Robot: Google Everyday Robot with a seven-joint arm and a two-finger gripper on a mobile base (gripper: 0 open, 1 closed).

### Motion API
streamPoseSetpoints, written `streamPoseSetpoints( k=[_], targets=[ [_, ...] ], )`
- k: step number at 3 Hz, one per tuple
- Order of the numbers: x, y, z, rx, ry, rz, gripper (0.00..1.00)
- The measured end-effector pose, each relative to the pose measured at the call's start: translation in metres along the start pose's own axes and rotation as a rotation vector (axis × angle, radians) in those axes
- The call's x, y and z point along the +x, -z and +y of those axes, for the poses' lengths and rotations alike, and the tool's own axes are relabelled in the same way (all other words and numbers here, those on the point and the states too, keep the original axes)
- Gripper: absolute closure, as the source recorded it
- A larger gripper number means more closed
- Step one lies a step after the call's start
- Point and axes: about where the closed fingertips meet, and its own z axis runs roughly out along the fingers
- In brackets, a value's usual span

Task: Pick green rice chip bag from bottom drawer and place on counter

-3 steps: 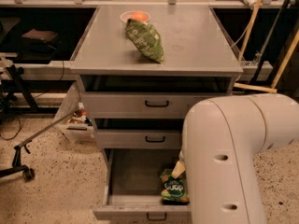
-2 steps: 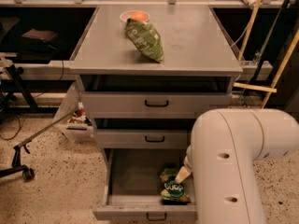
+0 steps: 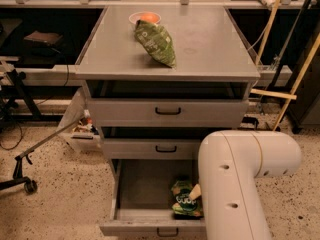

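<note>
The green rice chip bag [image 3: 184, 200] lies in the open bottom drawer [image 3: 145, 186], at its right front corner, its right side hidden by my arm. My gripper [image 3: 195, 192] is down inside the drawer right at the bag's upper right edge. Only a small pale tip of it shows beside my large white arm [image 3: 235, 184]. The counter [image 3: 210, 39] is the grey top of the cabinet, above the two closed upper drawers.
A longer olive-green bag [image 3: 156, 41] lies on the counter's left half, with a white bowl holding something orange [image 3: 145, 17] behind it. A wheeled stand [image 3: 25, 176] and a box of clutter [image 3: 82, 131] are left of the cabinet. Wooden poles [image 3: 295, 84] lean at the right.
My arm has sunk lower and shifted a little to the left. The bag and the drawer have not moved.
</note>
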Motion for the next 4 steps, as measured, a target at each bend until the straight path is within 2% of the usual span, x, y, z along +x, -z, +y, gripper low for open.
streamPoseSetpoints(
  k=[1,2,3,4],
  targets=[
    [0.001,-0.002,0.001,-0.002,-0.006,-0.003,0.0],
    [0.016,-0.026,0.044,-0.06,0.082,0.044,0.0],
    [0.029,-0.058,0.092,-0.132,0.163,0.119,0.0],
    [0.03,-0.064,0.103,-0.15,0.177,0.14,0.0]
  ],
)
